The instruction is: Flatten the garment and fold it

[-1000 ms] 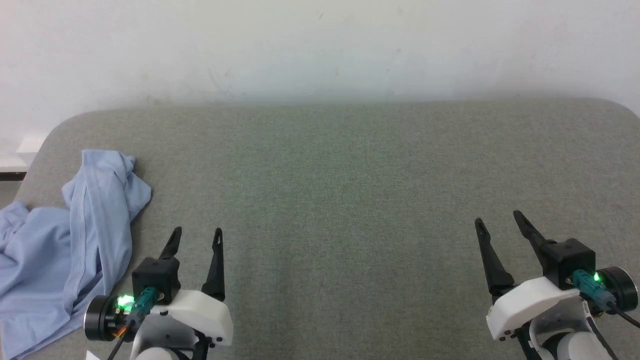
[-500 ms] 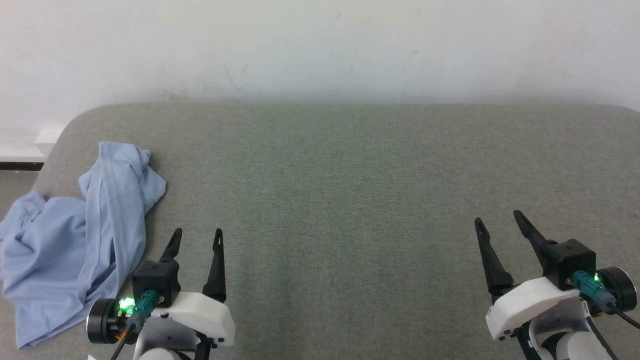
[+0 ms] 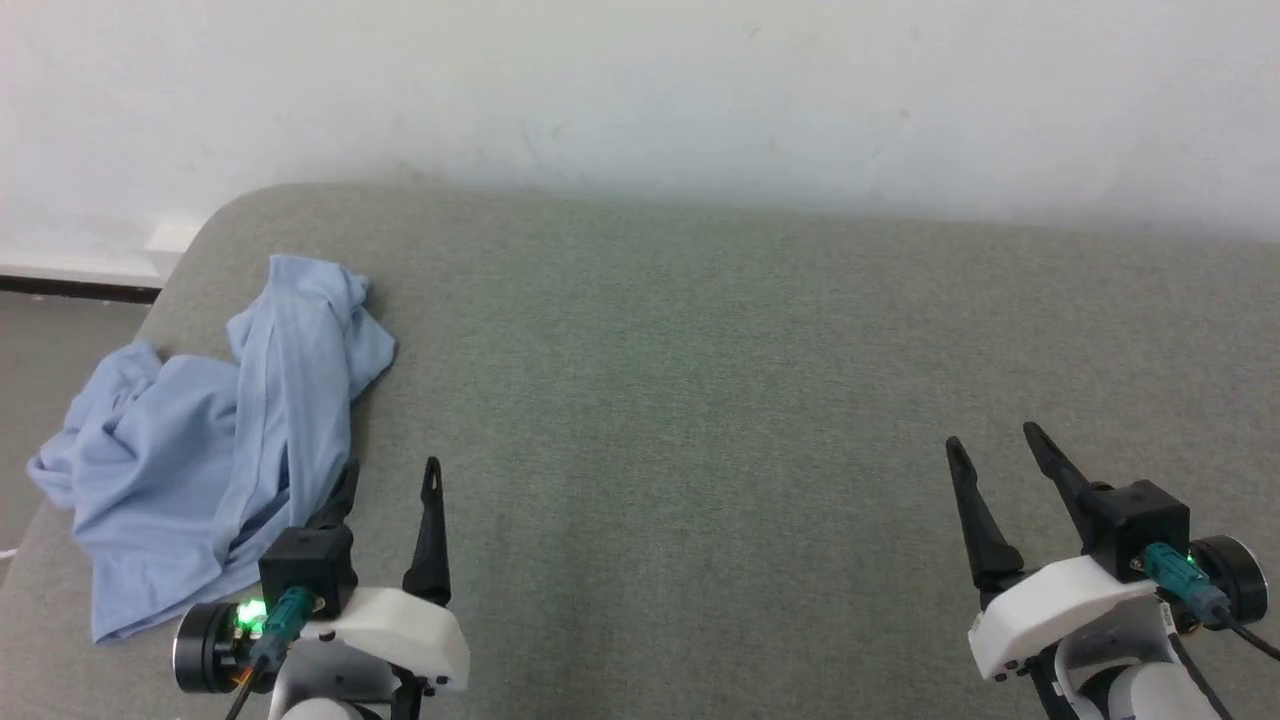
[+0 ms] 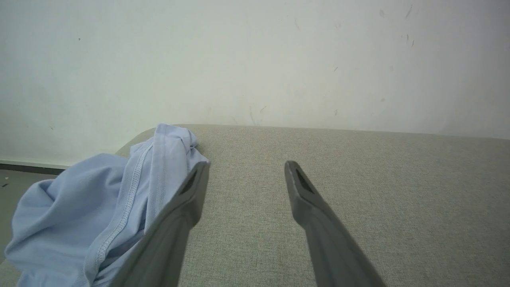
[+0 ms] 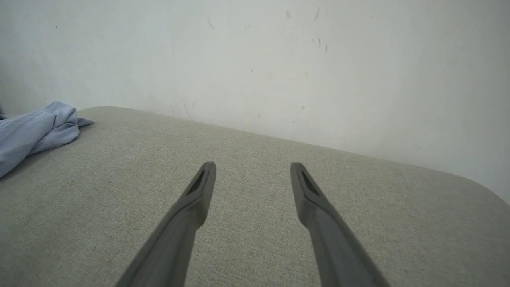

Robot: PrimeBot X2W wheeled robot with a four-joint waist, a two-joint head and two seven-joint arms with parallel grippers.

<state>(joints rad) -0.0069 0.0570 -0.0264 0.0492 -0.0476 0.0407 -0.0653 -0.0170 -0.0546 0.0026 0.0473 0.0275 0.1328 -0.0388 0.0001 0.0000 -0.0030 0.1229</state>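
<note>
The garment [image 3: 215, 470] lies crumpled at the left end of the grey surface [image 3: 700, 380], close to its rounded corner. Its long seamed ridge runs away from the robot toward the wall. The left gripper [image 3: 392, 465] hovers just beside the heap's right edge, jaws spread wide and empty. Its outer finger overlaps the cloth in the head view, though I cannot tell whether it touches. The right gripper [image 3: 991, 436], equally wide and empty, sits well apart across bare surface. By my judgement the left arm is far nearer and needs only a short reach leftward.
</note>
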